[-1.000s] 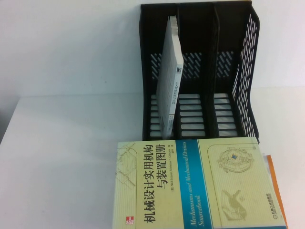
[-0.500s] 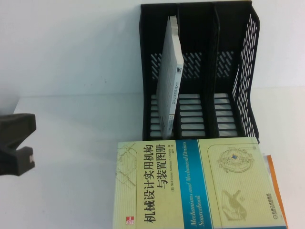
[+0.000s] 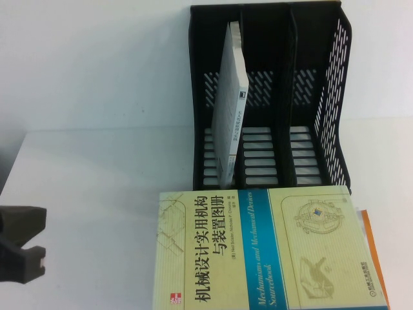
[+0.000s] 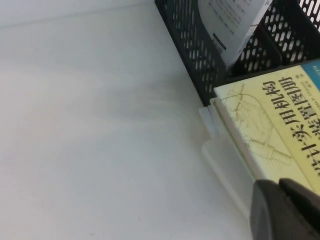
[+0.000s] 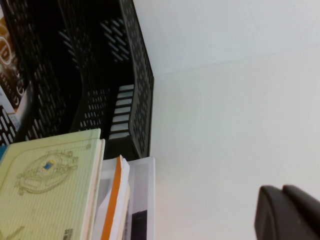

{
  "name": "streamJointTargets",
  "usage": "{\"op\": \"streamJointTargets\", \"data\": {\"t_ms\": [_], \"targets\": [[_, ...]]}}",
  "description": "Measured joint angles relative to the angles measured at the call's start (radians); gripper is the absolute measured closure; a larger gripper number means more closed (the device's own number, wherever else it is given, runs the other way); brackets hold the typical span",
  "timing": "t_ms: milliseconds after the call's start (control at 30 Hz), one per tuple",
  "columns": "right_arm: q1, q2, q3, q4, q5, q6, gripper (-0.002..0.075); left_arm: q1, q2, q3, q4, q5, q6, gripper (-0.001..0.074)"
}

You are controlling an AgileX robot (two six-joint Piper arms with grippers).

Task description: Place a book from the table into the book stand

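The left gripper (image 3: 22, 248) has dropped nearer along the table's (image 3: 97, 213) left edge, fingers apart, the right gripper's (image 5: 290, 212) spread untellable; with the book (image 3: 231, 106) already standing in the book stand's (image 3: 322, 97) left slot, only retreat seems left

Matt perforated plastic book stand (image 3: 271, 97)

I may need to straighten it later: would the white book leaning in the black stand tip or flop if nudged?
The white paperback book leans tilted in the black plastic book stand's left slot, so a nudge would probably just rock it against the divider. It looks thin, likely light and slightly bendy. The left gripper sits at the white table's left edge; the right gripper is away.
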Motion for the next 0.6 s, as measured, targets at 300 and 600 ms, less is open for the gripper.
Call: {"op": "streamJointTargets", "data": {"t_ms": [300, 600], "targets": [[0.0, 0.0, 0.0, 0.001, 0.0, 0.0, 0.0728, 0.13, -0.131, 0.147, 0.138, -0.143, 0.018, 0.0737], [0.0, 0.0, 0.0, 0.002, 0.0, 0.0, 0.0728, 0.316, -0.499, 0.638, 0.137, -0.513, -0.033, 0.0737]]}}
